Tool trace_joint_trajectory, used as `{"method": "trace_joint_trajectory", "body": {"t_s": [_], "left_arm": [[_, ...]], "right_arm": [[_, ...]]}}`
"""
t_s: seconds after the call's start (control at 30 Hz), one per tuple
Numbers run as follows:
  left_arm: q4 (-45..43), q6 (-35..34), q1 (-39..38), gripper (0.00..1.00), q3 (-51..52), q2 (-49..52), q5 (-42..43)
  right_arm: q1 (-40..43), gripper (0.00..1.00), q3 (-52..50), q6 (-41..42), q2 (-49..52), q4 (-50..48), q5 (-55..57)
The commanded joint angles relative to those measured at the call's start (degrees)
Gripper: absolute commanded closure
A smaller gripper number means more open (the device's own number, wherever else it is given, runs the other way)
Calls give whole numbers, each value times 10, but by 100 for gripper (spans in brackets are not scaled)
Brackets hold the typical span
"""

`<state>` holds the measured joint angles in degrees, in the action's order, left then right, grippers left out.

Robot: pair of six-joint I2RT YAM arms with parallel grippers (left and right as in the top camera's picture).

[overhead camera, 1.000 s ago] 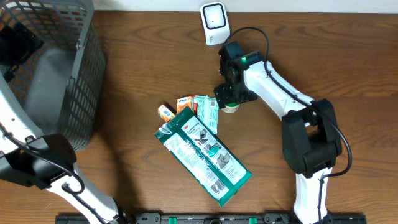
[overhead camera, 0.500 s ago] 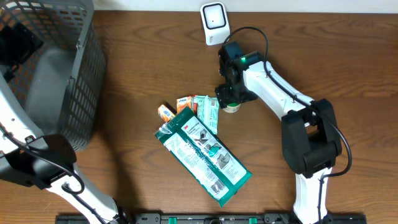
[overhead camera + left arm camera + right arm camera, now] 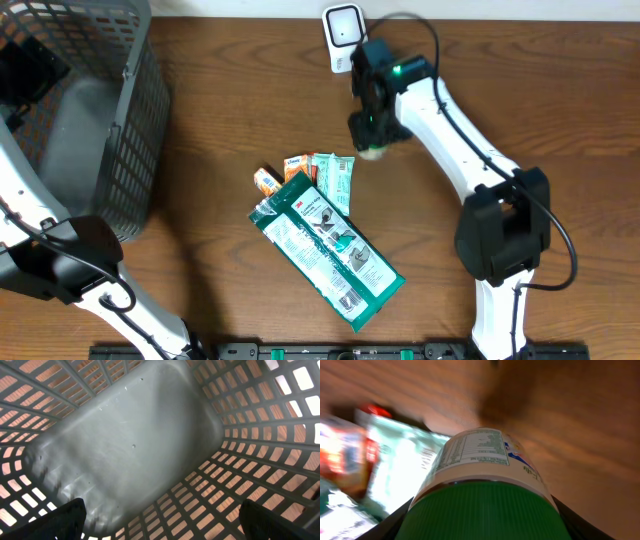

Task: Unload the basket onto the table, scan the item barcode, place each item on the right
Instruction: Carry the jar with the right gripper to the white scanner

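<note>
The item is a small bottle (image 3: 480,467) with a ribbed green cap and a white printed label. My right gripper (image 3: 482,520) is shut on it at the cap, one finger on each side. In the overhead view the bottle (image 3: 372,152) hangs under my right gripper (image 3: 368,135), just below the white barcode scanner (image 3: 343,36) at the table's far edge. My left gripper (image 3: 160,522) is open inside the grey basket (image 3: 130,445), with nothing between its fingers.
A large green-and-white package (image 3: 328,248) lies in the middle of the table. Small snack packets (image 3: 312,174) sit at its upper end. The grey mesh basket (image 3: 110,120) stands at the far left, with the left arm reaching into it.
My right gripper has closed on the bottle and lifted it off the table beside the packets, moving it up toward the scanner. The left arm has not moved.
</note>
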<state>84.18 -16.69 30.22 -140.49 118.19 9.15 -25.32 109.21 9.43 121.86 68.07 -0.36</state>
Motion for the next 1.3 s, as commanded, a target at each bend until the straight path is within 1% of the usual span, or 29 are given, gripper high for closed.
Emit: {"method": "trace_joint_trajectory", "body": {"t_s": [0.0, 0.07, 0.1, 0.2, 0.33, 0.5, 0.63, 0.8, 0.9, 1.03, 1.27], "left_arm": [[2, -1, 0, 2, -10, -13, 7], [2, -1, 0, 2, -10, -14, 7], [2, -1, 0, 2, -10, -14, 7], [2, -1, 0, 2, -10, -13, 7], [2, -1, 0, 2, -10, -13, 7], [2, -1, 0, 2, -10, -13, 7], [2, -1, 0, 2, -10, -13, 7], [2, -1, 0, 2, -10, -13, 7], [2, -1, 0, 2, -10, -14, 7], [2, -1, 0, 2, -10, -13, 7], [2, -1, 0, 2, -10, -14, 7]], "right_arm": [[-3, 79, 86, -3, -32, 14, 5], [-3, 96, 125, -3, -40, 19, 5], [-3, 99, 142, -3, -43, 21, 5], [-2, 99, 183, -3, -62, 21, 5], [0, 99, 206, -3, -82, 13, 5], [1, 99, 206, -3, -90, -42, 5], [2, 99, 182, -3, -80, -138, 29], [4, 99, 111, -3, -53, -302, 75], [14, 99, 69, -2, -36, -406, 74], [24, 99, 25, -3, -24, -520, 74], [40, 99, -24, -1, 16, -684, 74]]}}
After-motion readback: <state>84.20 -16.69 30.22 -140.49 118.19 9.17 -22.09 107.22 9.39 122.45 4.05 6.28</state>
